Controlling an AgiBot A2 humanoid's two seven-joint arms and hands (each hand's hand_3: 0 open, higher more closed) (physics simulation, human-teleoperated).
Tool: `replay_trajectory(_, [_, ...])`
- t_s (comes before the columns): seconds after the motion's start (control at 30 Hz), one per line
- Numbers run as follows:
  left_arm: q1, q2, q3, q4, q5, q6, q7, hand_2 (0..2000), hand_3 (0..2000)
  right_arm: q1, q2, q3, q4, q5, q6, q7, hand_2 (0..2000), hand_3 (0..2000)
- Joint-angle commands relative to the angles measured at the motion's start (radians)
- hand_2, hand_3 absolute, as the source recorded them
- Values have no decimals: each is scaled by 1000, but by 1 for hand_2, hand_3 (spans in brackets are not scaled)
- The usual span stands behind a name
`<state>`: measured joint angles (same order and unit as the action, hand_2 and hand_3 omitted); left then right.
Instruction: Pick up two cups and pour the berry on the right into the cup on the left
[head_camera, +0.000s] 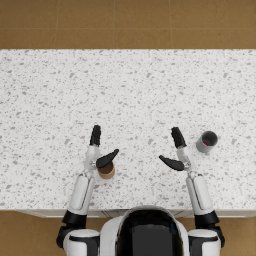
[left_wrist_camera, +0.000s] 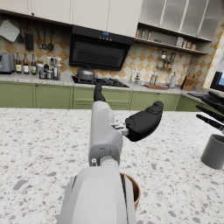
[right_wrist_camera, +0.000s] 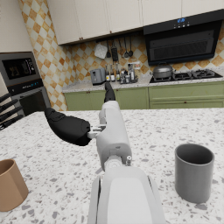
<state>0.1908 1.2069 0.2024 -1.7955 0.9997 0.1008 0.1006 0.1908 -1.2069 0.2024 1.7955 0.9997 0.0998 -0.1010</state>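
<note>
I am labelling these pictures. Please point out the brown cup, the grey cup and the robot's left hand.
brown round cup (right_wrist_camera: 11, 186), right wrist view, on its outer side wall.
grey cylindrical cup (right_wrist_camera: 193, 175), right wrist view, on its outer wall.
left hand (head_camera: 98, 150), head view, on the hand's middle.

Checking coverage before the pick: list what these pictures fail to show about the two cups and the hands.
- Brown cup: head view, the left hand overlaps its rim, so its inside is only partly seen; left wrist view, the forearm covers most of it.
- Grey cup: a red spot shows inside from the head view, too small to identify; both wrist views look side-on, hiding the contents.
- Right hand: left wrist view, cut off by the picture edge.
</note>
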Motion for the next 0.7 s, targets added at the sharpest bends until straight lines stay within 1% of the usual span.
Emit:
replay_trajectory(0.03, [0, 0, 0, 0, 0, 0, 0, 0, 0, 0, 0, 0, 0, 0, 0, 0, 0, 0])
replay_trajectory(0.43, [0, 0, 0, 0, 0, 0, 0, 0, 0, 0, 0, 0, 0, 0, 0, 0, 0, 0])
replay_trajectory(0.47, [2, 1, 30, 16, 0, 0, 0, 0, 0, 2, -1, 30, -16, 0, 0, 0, 0, 0])
replay_trajectory(0.5, [2, 4, 25, 23, 0, -29, -28, 0, 0, 7, -7, 34, -3, 0, -28, 29, 0, 0])
replay_trajectory(0.57, [-27, -6, 31, -10, 0, -64, -64, 0, 0, 18, -21, 35, -16, 0, -63, 64, 0, 0])
replay_trajectory(0.63, [-31, -1, 25, -17, 0, -82, -82, 0, 0, 13, -24, -4, -8, 0, -81, 82, 0, 0])
replay_trajectory(0.7, [-47, -4, 30, -21, 0, -91, -91, 0, 0, -4, -23, -70, 4, 0, -90, 91, 0, 0])
